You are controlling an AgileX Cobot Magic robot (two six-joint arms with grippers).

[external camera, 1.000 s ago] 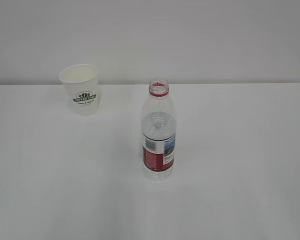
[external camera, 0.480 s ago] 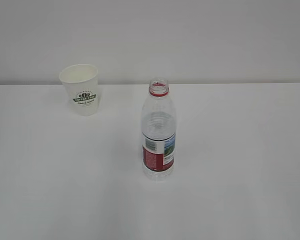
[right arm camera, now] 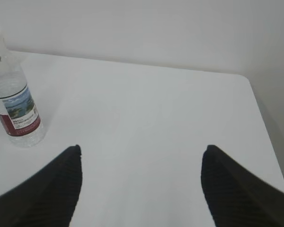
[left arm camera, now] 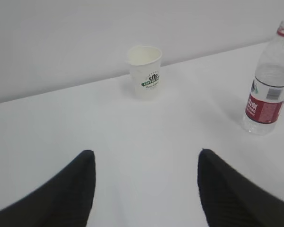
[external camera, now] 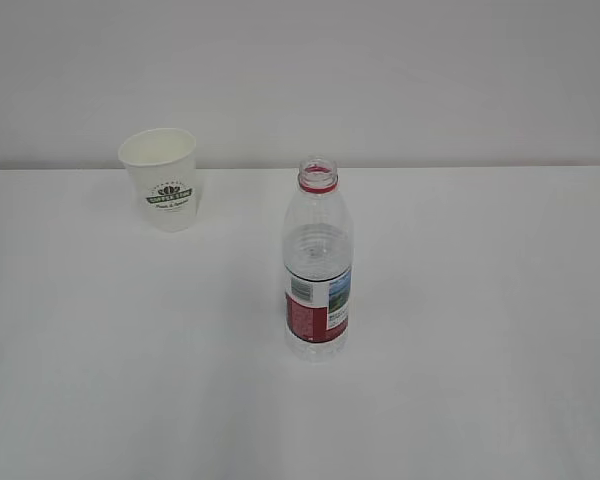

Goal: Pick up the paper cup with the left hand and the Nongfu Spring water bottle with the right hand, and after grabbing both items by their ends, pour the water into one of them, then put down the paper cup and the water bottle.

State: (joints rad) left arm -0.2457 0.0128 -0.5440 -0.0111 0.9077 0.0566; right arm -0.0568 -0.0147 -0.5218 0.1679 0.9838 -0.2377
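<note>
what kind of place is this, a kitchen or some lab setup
Most likely a lab or test bench, not a kitchen: a bare white table against a plain white wall, with only a paper cup and an uncapped water bottle set out.

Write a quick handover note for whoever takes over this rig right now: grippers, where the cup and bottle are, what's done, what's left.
Left gripper: open, empty, short of the paper cup.
Right gripper: open, empty, the water bottle ahead to its left.
Cup upright at the table's back left. Bottle upright mid-table, uncapped, water inside.
Done: nothing grasped.
Left: pick up both, pour, set both down.
</note>
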